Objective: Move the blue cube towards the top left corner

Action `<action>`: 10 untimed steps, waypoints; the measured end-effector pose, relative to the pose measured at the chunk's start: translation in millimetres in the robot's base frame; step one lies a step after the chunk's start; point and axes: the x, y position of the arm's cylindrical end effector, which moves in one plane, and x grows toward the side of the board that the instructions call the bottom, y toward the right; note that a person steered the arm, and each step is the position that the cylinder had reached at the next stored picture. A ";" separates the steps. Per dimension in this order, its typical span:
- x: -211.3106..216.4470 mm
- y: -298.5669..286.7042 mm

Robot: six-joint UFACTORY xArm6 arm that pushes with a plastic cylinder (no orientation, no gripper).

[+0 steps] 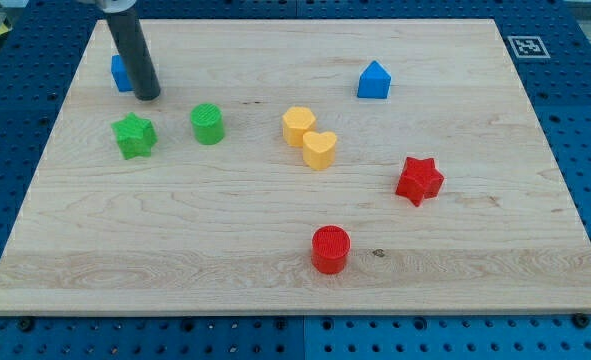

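Observation:
The blue cube (121, 72) lies near the top left corner of the wooden board (275, 270), partly hidden behind my dark rod. My tip (147, 96) rests on the board at the cube's lower right side, touching or almost touching it. A second blue block (373, 80), with a peaked top, lies at the upper right of the board's middle.
A green star (134, 135) and a green cylinder (207, 123) lie just below my tip. Two yellow blocks (298, 125) (319, 149) touch near the middle. A red star (419, 180) and a red cylinder (330, 248) lie at the lower right.

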 end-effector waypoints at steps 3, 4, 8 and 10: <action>-38.1 -31.3; -28.7 7.2; -41.6 7.5; -44.5 7.5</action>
